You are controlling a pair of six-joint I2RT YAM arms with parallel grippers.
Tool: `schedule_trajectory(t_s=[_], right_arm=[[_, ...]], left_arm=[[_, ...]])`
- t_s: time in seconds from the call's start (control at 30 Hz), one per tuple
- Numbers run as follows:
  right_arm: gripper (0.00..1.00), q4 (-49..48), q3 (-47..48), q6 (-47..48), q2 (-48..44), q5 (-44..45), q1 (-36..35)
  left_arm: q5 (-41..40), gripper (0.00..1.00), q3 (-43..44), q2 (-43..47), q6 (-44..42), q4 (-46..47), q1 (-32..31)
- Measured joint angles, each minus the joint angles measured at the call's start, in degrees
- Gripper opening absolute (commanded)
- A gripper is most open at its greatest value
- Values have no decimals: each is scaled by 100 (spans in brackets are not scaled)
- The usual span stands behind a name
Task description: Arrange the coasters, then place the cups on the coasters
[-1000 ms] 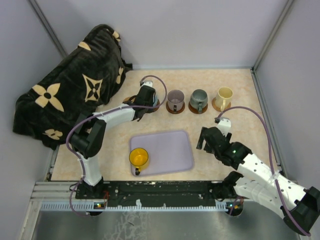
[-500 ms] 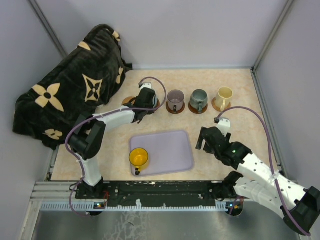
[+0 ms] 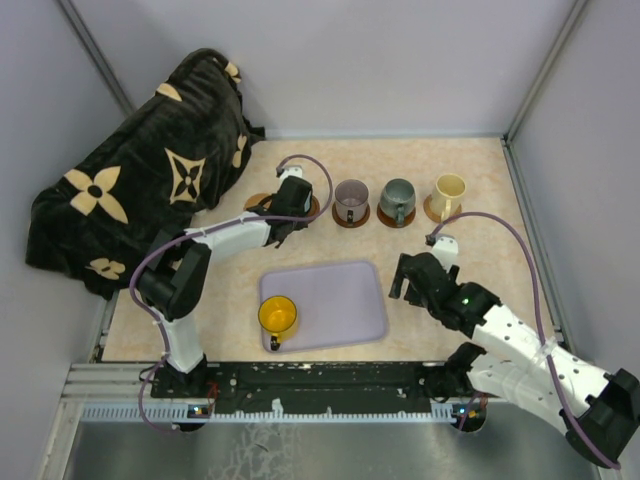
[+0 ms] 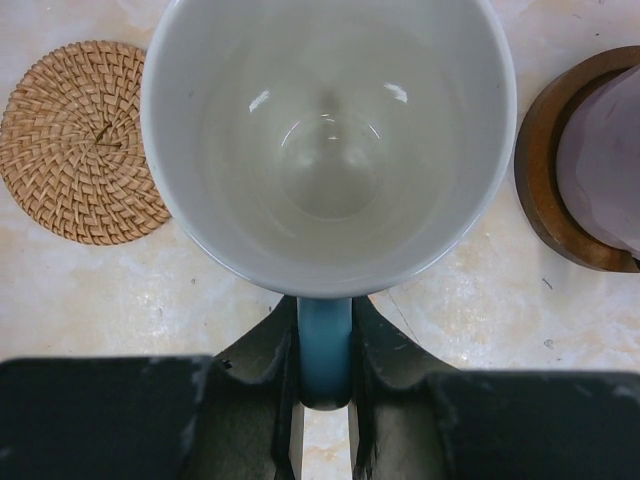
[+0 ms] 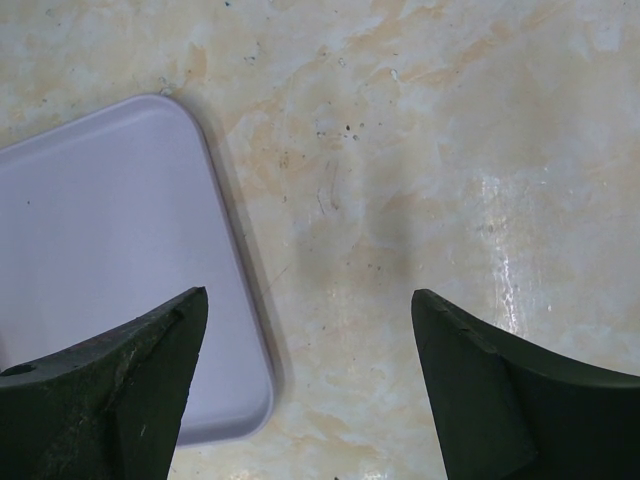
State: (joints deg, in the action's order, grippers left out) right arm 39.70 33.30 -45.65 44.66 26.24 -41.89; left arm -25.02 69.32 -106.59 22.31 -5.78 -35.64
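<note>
My left gripper [image 4: 325,322] is shut on the blue handle [image 4: 325,350] of a white cup [image 4: 330,150], at the left end of the back row [image 3: 297,207]. A woven tan coaster [image 4: 80,140] lies bare to its left. A dark coaster's edge [image 3: 315,209] peeks out beneath the gripper; whether the cup rests on it is hidden. On dark coasters stand the mauve cup [image 3: 351,200], grey-green cup [image 3: 397,200] and cream cup [image 3: 449,194]. A yellow cup [image 3: 277,316] stands on the lavender tray [image 3: 340,300]. My right gripper [image 5: 305,300] hangs open and empty by the tray's right edge.
A black blanket with tan flower patterns [image 3: 140,190] is heaped at the back left, close to the woven coaster. Grey walls enclose the table on three sides. The tray's corner [image 5: 120,240] lies under my right gripper's left finger.
My left gripper has shifted slightly to the left with the white cup still in it. My right arm has edged a little left.
</note>
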Motion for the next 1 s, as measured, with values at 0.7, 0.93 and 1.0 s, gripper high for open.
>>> schedule_trajectory(t_s=[0.7,0.93,1.0], right_arm=[[84,-72,0,0,50,-61,0],[84,-74,-2,0,50,-83,0],[84,-76,-4,0,50,-92,0]], left_arm=[[-48,44,136,-94,37,-219,0],[2,53,238,-81,39,-219,0],[61,54,225,-31,39,-227,0]])
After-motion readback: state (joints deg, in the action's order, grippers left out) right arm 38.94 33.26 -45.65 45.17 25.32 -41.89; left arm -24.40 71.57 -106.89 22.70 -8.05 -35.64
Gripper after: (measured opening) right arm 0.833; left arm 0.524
